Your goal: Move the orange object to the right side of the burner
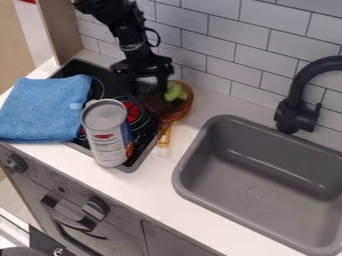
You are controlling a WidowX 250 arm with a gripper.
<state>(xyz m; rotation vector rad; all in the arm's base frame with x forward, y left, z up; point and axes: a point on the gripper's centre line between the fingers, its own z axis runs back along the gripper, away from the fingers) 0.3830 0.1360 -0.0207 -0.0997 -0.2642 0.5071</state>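
Note:
The black gripper hangs over the back right of the black stove, its fingers apart. Just right of it is the orange see-through pan, its bowl at the stove's right edge beside the tiled wall and its handle pointing toward the front. The gripper's right finger is by the green item in the bowl; whether they touch I cannot tell. A green item lies in the bowl. The burner with red markings is left of the pan, partly hidden by a can.
A tall can stands at the stove's front right. A folded blue cloth covers the stove's left side. The grey sink and black faucet are to the right, with a strip of white counter between stove and sink.

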